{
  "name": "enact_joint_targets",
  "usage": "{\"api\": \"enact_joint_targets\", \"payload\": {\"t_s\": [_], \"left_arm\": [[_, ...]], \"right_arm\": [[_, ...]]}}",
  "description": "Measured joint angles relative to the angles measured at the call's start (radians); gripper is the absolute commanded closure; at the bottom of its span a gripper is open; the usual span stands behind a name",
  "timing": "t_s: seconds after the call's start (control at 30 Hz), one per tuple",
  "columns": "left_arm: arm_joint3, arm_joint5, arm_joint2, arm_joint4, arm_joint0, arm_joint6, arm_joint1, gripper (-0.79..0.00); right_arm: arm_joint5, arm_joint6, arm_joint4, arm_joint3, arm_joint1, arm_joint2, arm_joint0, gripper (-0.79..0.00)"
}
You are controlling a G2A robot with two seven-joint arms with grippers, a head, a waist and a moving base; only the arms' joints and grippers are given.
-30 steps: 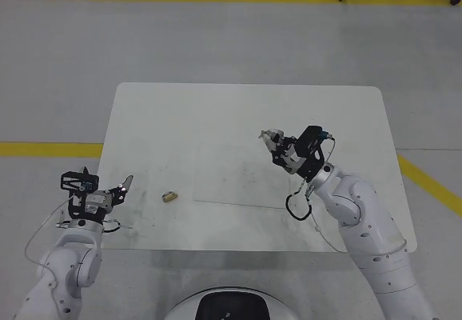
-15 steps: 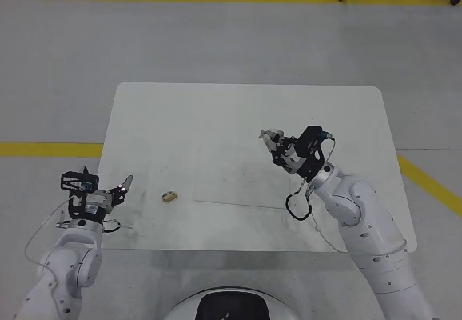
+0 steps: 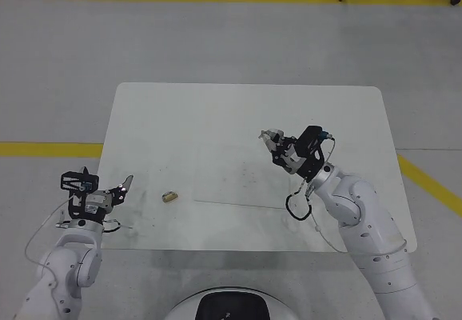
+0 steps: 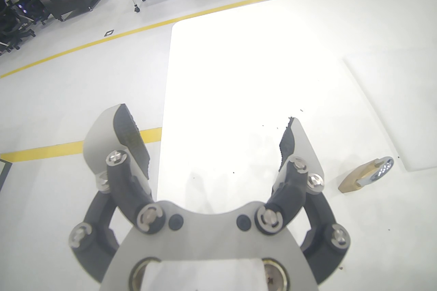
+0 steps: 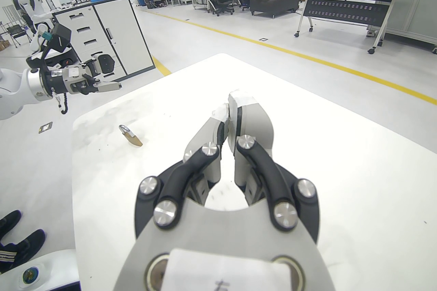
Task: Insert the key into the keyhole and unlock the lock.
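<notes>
A small brass padlock point(image 3: 169, 196) with a silver shackle lies on its side on the white table point(image 3: 215, 112), near the front left. In the left wrist view the padlock point(image 4: 364, 175) rests just beside my left gripper point(image 4: 208, 139), which is open with nothing between its fingers. From above, the left gripper point(image 3: 121, 189) hovers at the table's left edge. My right gripper point(image 3: 269, 136) is raised over the table's right half, far from the padlock point(image 5: 130, 135). Its fingers point(image 5: 218, 127) are pressed together, and I cannot make out a key between them.
A thin white sheet point(image 4: 392, 84) lies flat on the table beyond the padlock, its edge showing as a faint line point(image 3: 239, 204). Small dark specks dot the surface near the left gripper. Yellow floor tape point(image 3: 31, 149) runs beside the table.
</notes>
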Motion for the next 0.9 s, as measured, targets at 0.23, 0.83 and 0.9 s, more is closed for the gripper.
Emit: {"api": "enact_joint_targets", "payload": {"t_s": [0.23,0.83,0.9], "left_arm": [[0.009,0.006,0.012,0.004,-0.01,0.019,-0.004,-0.785],[-0.16,-0.713,0.148,-0.266,-0.072,-0.146,0.018,-0.785],[-0.158,-0.73,0.157,-0.298,-0.088,-0.171,0.019,-0.779]], "right_arm": [[-0.006,0.009,0.008,-0.015,-0.003,-0.024,0.004,0.0],[-0.408,0.022,0.244,0.178,-0.019,-0.164,0.151,0.0],[-0.416,0.032,0.27,0.196,-0.021,-0.198,0.168,0.0]]}}
